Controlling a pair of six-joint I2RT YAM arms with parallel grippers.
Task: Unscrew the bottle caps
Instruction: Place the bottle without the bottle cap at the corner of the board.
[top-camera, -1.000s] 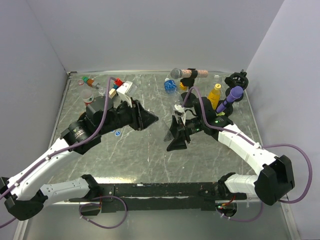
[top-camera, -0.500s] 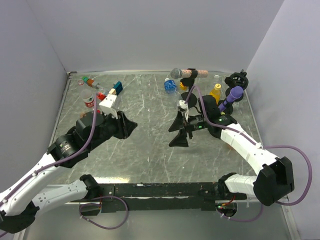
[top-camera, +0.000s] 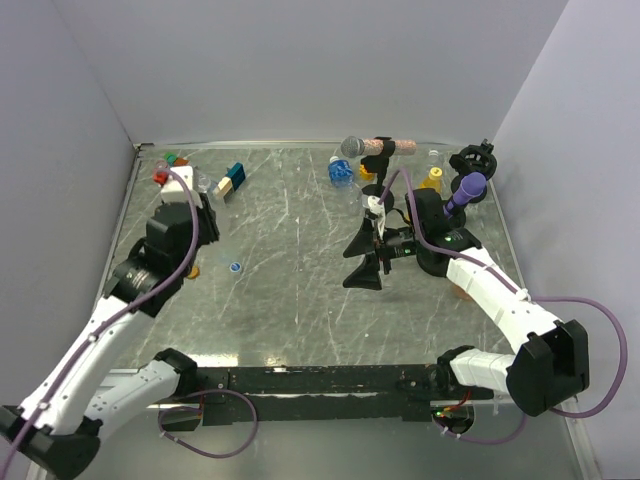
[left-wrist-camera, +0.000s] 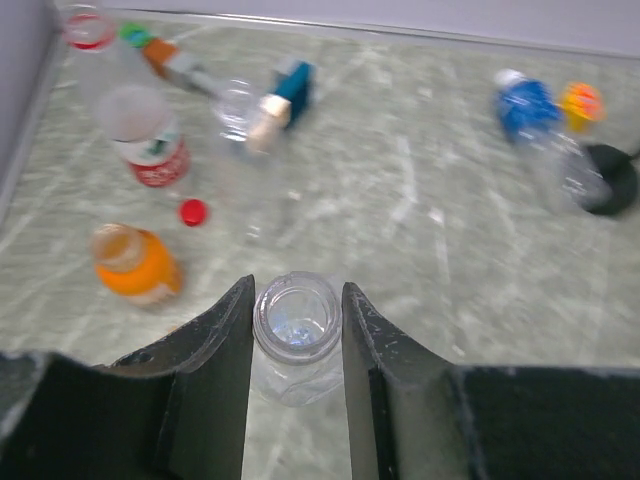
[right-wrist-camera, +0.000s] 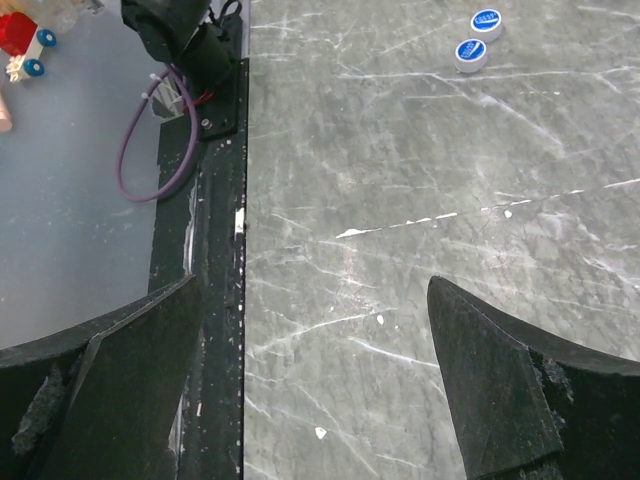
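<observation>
The left gripper (left-wrist-camera: 297, 300) clamps an uncapped clear bottle (left-wrist-camera: 296, 352) between its jaws, its open mouth level with the fingertips. Just ahead, off one jaw, sit a loose red cap (left-wrist-camera: 193, 211) and an open orange bottle (left-wrist-camera: 135, 266). The right gripper (right-wrist-camera: 312, 290) gapes wide around nothing, with two blue caps (right-wrist-camera: 470, 52) well ahead of it.

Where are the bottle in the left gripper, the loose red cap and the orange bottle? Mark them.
Clear bottle (left-wrist-camera: 297, 320): left wrist view, its open neck.
Red cap (left-wrist-camera: 193, 211): left wrist view, its top.
Orange bottle (left-wrist-camera: 138, 268): left wrist view, its orange body.
</observation>
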